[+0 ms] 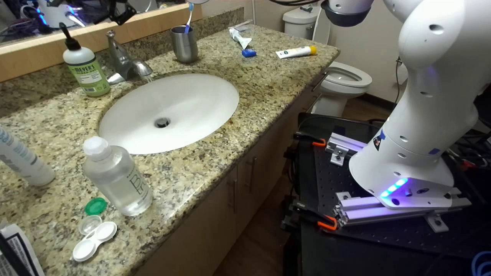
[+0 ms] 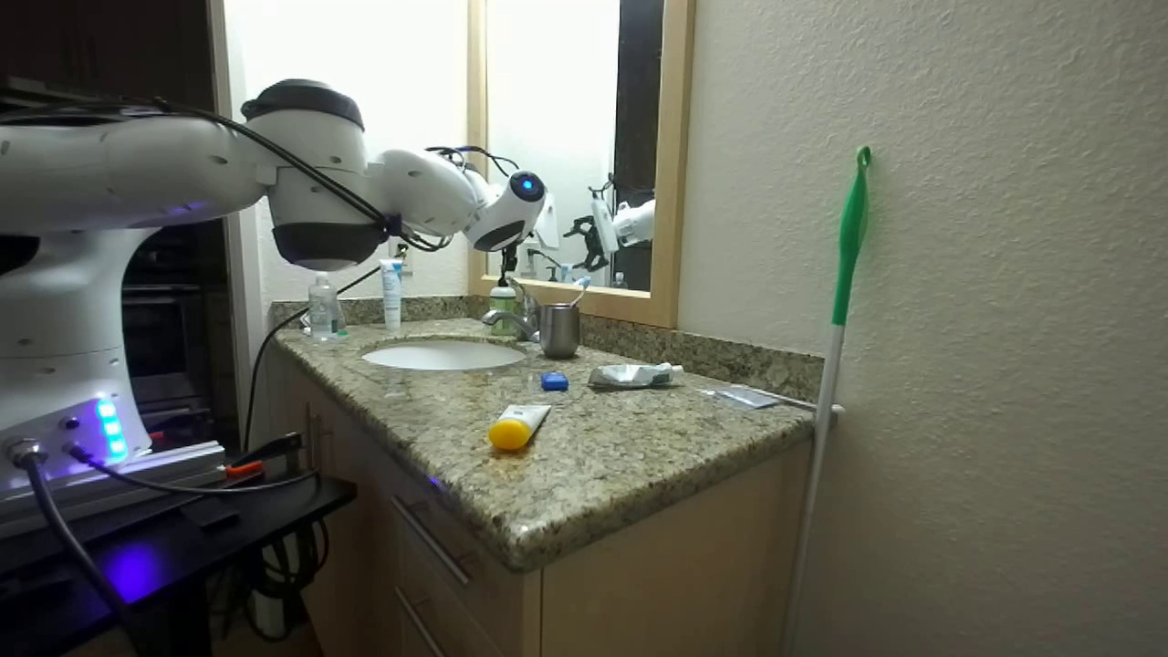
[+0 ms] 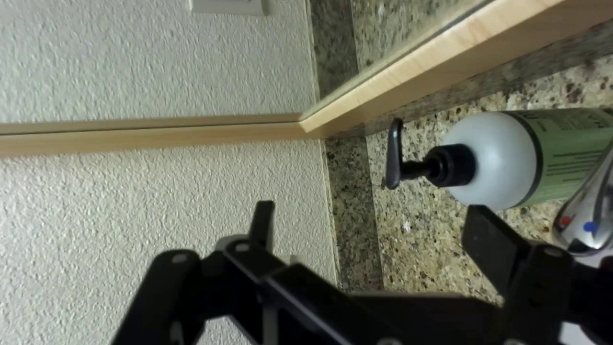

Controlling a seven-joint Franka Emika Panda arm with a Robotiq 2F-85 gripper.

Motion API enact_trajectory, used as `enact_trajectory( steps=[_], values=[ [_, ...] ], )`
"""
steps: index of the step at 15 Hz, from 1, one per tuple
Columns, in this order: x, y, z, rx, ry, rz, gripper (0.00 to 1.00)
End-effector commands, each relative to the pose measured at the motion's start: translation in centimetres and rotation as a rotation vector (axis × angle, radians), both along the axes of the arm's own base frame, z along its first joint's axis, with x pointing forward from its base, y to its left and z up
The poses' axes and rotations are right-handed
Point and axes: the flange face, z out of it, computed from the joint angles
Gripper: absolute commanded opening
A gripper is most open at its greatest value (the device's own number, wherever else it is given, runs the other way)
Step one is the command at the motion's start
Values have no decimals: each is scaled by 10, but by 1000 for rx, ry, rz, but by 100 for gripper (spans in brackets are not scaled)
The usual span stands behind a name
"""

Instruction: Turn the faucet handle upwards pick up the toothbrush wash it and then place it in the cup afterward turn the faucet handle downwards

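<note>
Wrist view: the hand (image 3: 371, 215) is seen spread wide, its two dark fingers (image 3: 495, 247) set well apart, with the wall (image 3: 191, 191) and part of the desk (image 3: 412, 230) caught beyond the gap. Near one finger a soap bottle (image 3: 507, 160) with a black pump is shown, and beside it a faucet (image 3: 586, 215), marked with a red and a blue dot, is cut off by the edge.

In both exterior views the toothbrush (image 1: 189, 18) is seen tilted inside the cup (image 1: 185, 48), its upper end raised above the rim; the cup is stood upright on the desk, near the faucet. In an exterior view the faucet handle (image 1: 115, 44) is slanted upward, and a thin stream of water (image 1: 149, 79) is seen below the spout, over the sink (image 1: 199, 99).

The arm (image 2: 301, 151) is extended over the desk toward the mirror (image 2: 547, 109). Past the cup, a blue box (image 1: 249, 53) and a yellow-capped tube (image 1: 295, 52) are laid; a clear bottle (image 1: 119, 180) is stood across the sink from them.
</note>
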Motion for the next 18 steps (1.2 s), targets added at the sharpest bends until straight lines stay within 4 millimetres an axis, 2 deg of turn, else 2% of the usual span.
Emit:
enact_trajectory(
  steps=[1, 5, 11, 13, 15, 18],
  values=[
    [1, -5, 6, 1, -9, -11, 100],
    [2, -8, 8, 2, -10, -15, 100],
    [6, -38, -17, -15, 33, -67, 100],
    [4, -33, -20, -1, 57, -39, 100],
    [0, -13, -13, 46, 75, 21, 100],
    [1, -13, -24, 79, 121, 26, 100]
  ],
)
